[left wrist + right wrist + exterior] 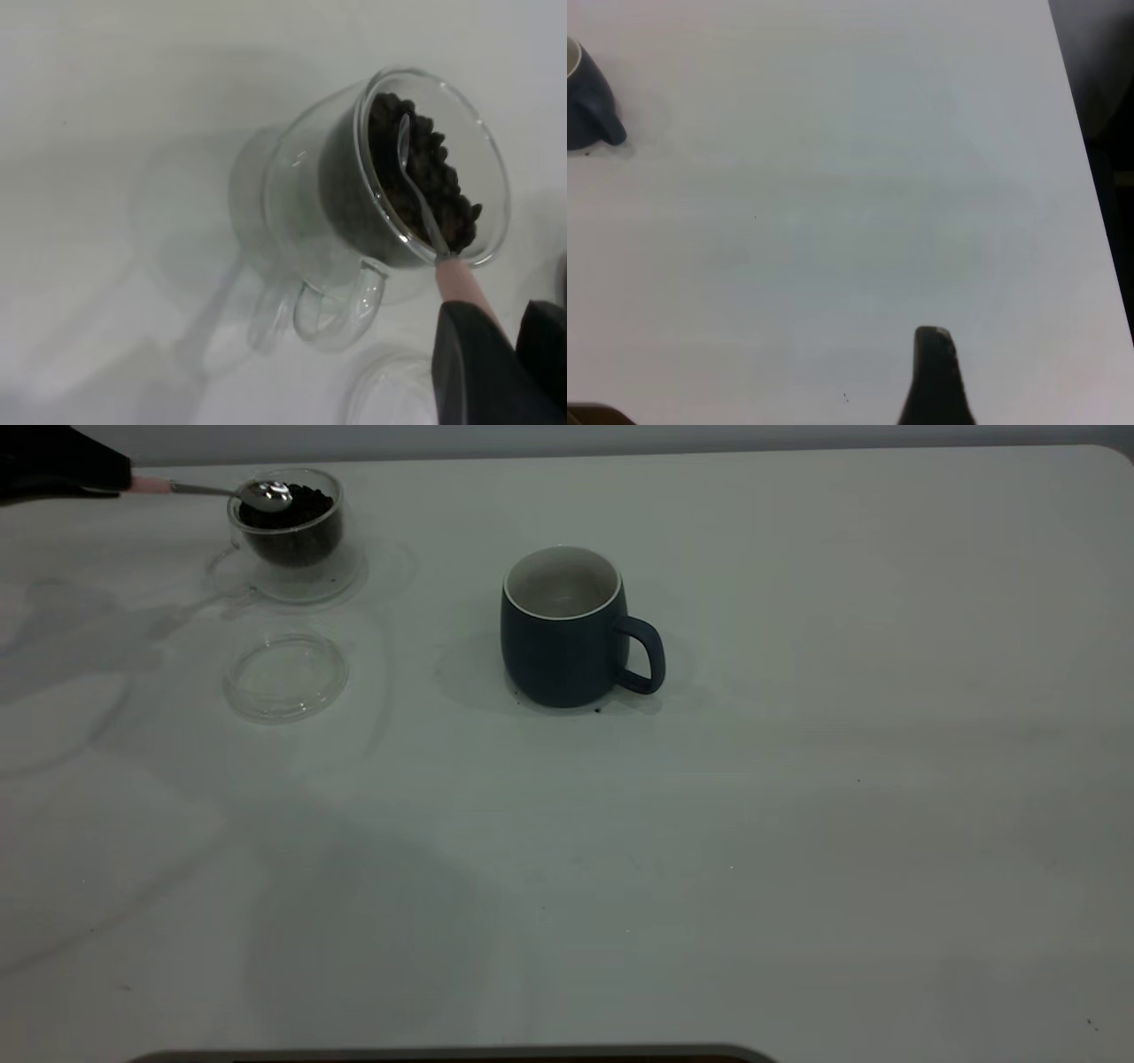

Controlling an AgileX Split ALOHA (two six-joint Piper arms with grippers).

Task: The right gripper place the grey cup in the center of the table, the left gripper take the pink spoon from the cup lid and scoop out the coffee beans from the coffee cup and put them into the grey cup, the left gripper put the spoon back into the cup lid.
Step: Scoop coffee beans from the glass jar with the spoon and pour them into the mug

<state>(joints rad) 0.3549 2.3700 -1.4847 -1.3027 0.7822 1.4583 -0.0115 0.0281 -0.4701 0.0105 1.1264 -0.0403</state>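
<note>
My left gripper (111, 476) at the far left is shut on the pink spoon (152, 485) by its handle. The spoon's metal bowl hovers above the coffee beans (301, 518) in the clear coffee cup (288, 558). In the left wrist view my left gripper (509, 354) holds the pink handle (461, 283), and the spoon's bowl is over the beans (430, 177) in the coffee cup (301, 204). The cup lid (285, 676) lies bare in front of the coffee cup. The grey cup (567, 638) stands upright mid-table and looks to hold nothing. My right gripper (762, 403) is open over bare table.
The white table (797, 824) stretches wide to the right of the grey cup. The right wrist view shows the grey cup's handle side (589, 106) far off and the table's edge (1085, 177). The lid's rim shows in the left wrist view (381, 394).
</note>
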